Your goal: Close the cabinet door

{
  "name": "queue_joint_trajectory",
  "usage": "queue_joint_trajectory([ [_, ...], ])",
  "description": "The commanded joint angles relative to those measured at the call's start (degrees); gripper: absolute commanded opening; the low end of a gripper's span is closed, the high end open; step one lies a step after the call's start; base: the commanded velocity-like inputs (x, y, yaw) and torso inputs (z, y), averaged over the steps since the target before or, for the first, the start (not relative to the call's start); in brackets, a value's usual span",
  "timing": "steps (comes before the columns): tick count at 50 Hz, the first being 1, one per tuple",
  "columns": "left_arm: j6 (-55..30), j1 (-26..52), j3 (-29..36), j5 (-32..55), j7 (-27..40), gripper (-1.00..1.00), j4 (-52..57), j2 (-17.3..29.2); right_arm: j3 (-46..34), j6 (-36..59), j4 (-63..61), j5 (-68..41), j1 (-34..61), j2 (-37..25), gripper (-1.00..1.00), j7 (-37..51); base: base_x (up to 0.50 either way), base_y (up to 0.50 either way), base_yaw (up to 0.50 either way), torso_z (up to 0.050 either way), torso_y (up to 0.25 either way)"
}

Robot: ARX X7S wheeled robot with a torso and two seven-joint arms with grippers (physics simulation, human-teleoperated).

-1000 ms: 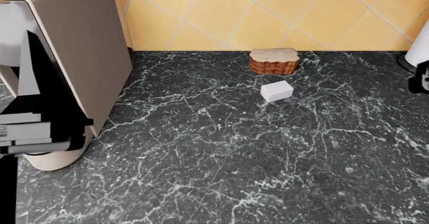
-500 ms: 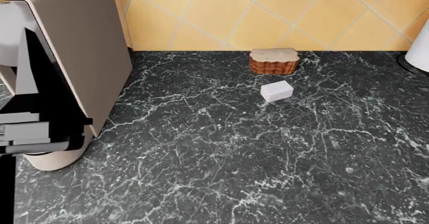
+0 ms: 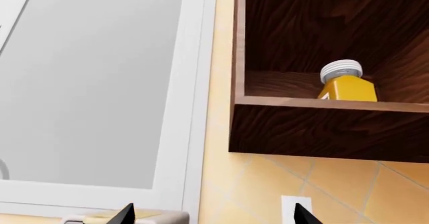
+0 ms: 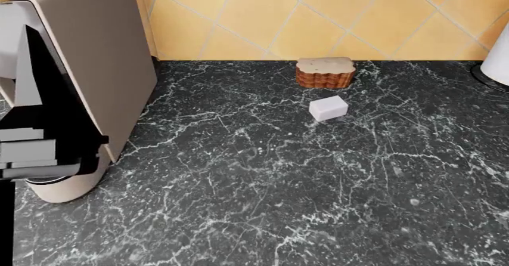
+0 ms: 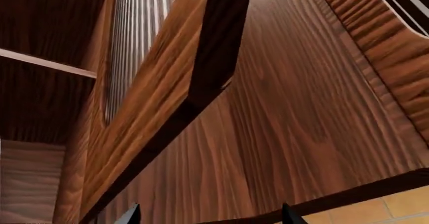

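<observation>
Left wrist view – cabinet: the wooden cabinet [image 3: 328, 68] stands open at about 1 o'clock of the frame, so the interior shows and the task is not done.
Left wrist view – contents: one yellow bottle [image 3: 346, 83] with a white ribbed cap sits on the shelf; no other item shows inside the visible part.
Left wrist view – surroundings: a white-framed window [image 3: 94, 83] fills the 9 o'clock side, and a wall outlet [image 3: 296, 208] sits on the tiles at 6 o'clock.
Left wrist view – claw: the left gripper [image 3: 211, 215] shows two dark fingertips spread wide with nothing between them.
Head view – counter: the black marble counter [image 4: 318, 188] carries a brown-crusted piece of bread or cake at 12 o'clock and a small white block [image 4: 328, 108] just beside it toward the robot.
Head view – task thing: the cabinet and its door are out of this view; a beige appliance [image 4: 87, 57] stands at 9 o'clock.
Right wrist view – door: the cabinet door [image 5: 295, 108] fills the frame up close, its edge running diagonally, and it looks swung out from the shelves at 9 o'clock.
Right wrist view – claw: the right gripper [image 5: 209, 214] has its tips apart, holding nothing; whether it touches the door cannot be told.
Progress: judged early to mid, with the push to shut the door left.
</observation>
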State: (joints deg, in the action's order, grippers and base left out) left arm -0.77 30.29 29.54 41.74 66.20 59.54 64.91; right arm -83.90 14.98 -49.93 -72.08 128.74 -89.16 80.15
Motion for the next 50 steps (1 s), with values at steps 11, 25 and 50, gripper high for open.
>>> queue_joint_trajectory([
  [11,-0.1,6.2,6.3,0.3,2.4,1.0,0.1,1.1,4.8,3.1,1.0,-3.4,-0.7,-0.8,1.0,4.7,0.0,0.0,0.0,0.0,0.0],
  [25,0.4,8.9,9.5,0.1,3.5,1.0,-0.1,1.6,8.4,5.2,7.0,-2.4,-0.6,-0.8,1.0,-1.5,0.0,0.0,0.0,0.0,0.0],
  [50,1.6,11.8,12.7,0.2,4.6,1.0,-0.3,2.4,14.1,8.4,16.1,-0.8,-0.7,1.2,1.0,-11.1,0.0,0.0,0.0,0.0,0.0],
])
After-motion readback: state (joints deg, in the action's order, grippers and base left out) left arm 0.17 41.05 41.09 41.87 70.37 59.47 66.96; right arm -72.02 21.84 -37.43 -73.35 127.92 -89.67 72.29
